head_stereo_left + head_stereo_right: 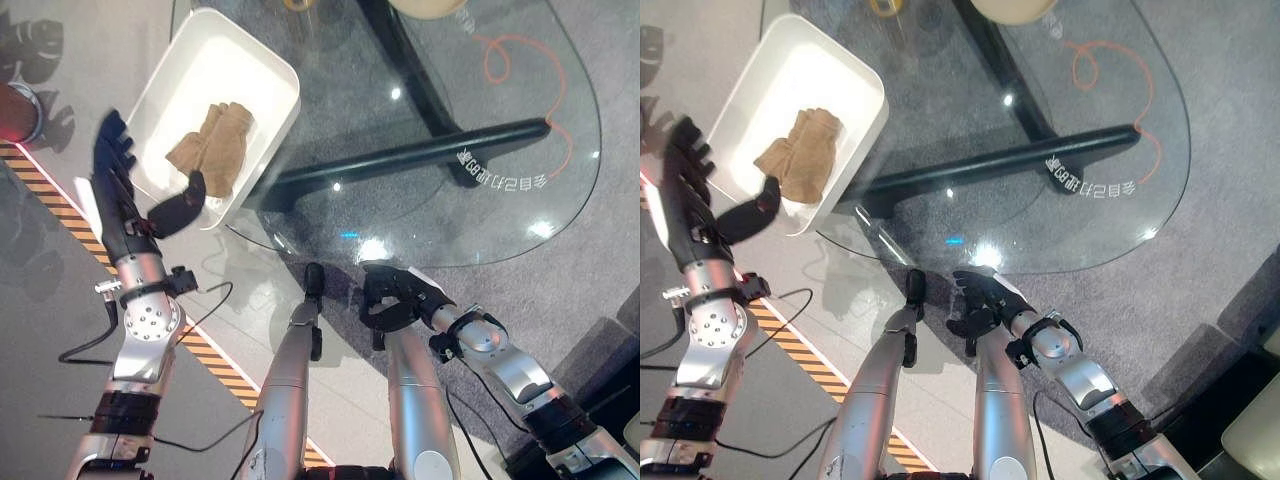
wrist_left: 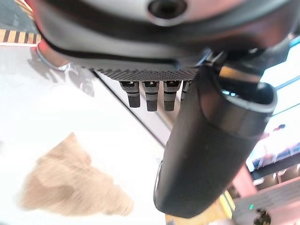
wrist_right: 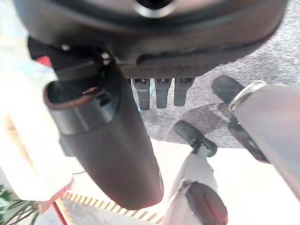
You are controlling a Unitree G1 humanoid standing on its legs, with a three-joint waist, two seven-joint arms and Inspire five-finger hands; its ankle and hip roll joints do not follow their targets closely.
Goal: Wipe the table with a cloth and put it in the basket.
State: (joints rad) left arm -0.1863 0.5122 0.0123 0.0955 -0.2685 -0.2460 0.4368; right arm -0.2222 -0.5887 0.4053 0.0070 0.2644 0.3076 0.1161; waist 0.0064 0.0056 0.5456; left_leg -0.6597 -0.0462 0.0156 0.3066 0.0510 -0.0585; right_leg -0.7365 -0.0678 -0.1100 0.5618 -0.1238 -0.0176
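Observation:
A tan cloth lies crumpled inside the white basket, which sits on the left edge of the round glass table. My left hand hovers at the basket's near left rim, open, with straight fingers and the thumb reaching over the rim toward the cloth. It holds nothing. In the left wrist view the cloth lies past the fingers, apart from them. My right hand hangs low by the table's near edge, relaxed and empty, its thumb free.
A black base beam shows through the glass top. An orange line loops on the glass top. Yellow-black striped tape runs across the floor. A round reddish-brown object stands at the far left.

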